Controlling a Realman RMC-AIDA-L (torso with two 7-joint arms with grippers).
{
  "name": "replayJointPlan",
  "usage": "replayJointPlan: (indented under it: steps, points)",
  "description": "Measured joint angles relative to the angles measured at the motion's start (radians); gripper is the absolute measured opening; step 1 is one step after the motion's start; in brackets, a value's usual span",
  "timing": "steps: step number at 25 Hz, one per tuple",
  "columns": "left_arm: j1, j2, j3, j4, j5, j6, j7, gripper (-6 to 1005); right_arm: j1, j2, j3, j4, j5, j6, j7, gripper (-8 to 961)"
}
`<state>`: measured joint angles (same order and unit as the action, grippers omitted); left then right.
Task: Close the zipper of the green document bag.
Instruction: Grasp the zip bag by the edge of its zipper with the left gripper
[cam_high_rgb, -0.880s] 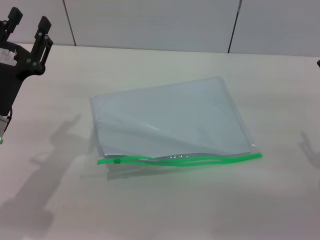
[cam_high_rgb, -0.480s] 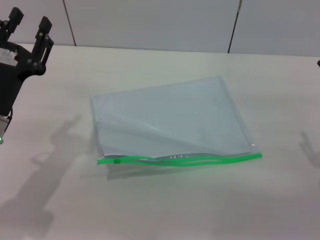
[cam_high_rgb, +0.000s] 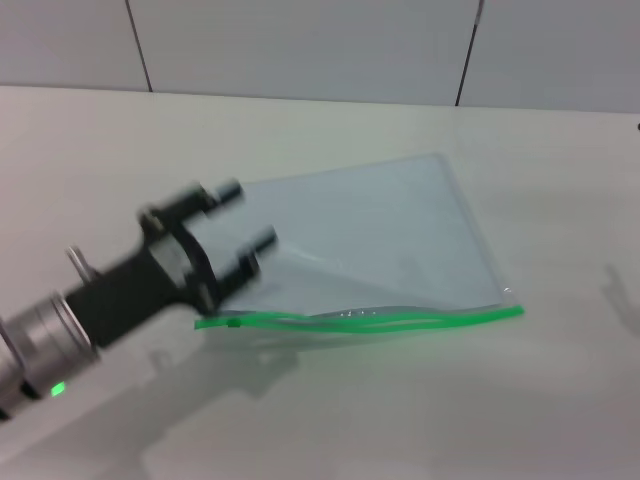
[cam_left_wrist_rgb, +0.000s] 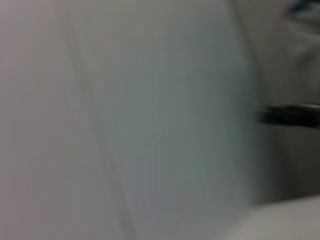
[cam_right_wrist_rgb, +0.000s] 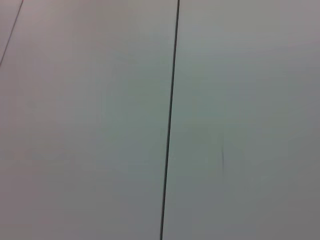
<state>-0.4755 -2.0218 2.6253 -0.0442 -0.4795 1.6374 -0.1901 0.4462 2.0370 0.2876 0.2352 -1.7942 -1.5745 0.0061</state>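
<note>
Over the near-left corner of the green document bag (cam_high_rgb: 380, 240), swung down and inward from the far-left edge of the table (cam_high_rgb: 560, 400), where stood upright half a second earlier. Now reached from the lower left of the head view, forearm slanted up toward the middle, silver wrist ring and a lit green lamp near the frame's edge. Left gripper (cam_high_rgb: 245, 215) pointed away from the robot and to the right, fingers (cam_high_rgb: 228, 189) partly open with clear daylight between them, holding nothing. Blurred in that view; contact with the plastic could not be told.

Just below and ahead of that claw, lay flat in the same spot as before, unshifted: pale translucent sheet with its left part hidden behind the claw's body. Along the near long edge, just under the claw, ran the zipper (cam_high_rgb: 400, 319), bright green and slightly wavy, stretching off to the claw's right. Slider tab (cam_high_rgb: 233, 322) sat at the strip's left end, right beneath the claw, unmoved from the earlier view. Strip bowed up from the pouch mid-length, mouth seemingly unclosed.

Far right, right gripper out of sight in every view; right wrist camera faced only grey wall panels (cam_right_wrist_rgb: 240, 120).
</note>
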Motion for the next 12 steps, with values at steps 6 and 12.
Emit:
replayJointPlan:
  steps: [6, 12]
  points:
    - [0.014, 0.015, 0.085, -0.032, 0.128, 0.011, 0.007, 569, -0.004, 0.0, 0.008, -0.004, 0.003, 0.0, 0.0, 845]
    - [0.028, 0.008, 0.089, -0.107, 0.181, 0.012, 0.035, 569, -0.006, 0.0, 0.008, -0.005, 0.003, 0.0, 0.0, 844]
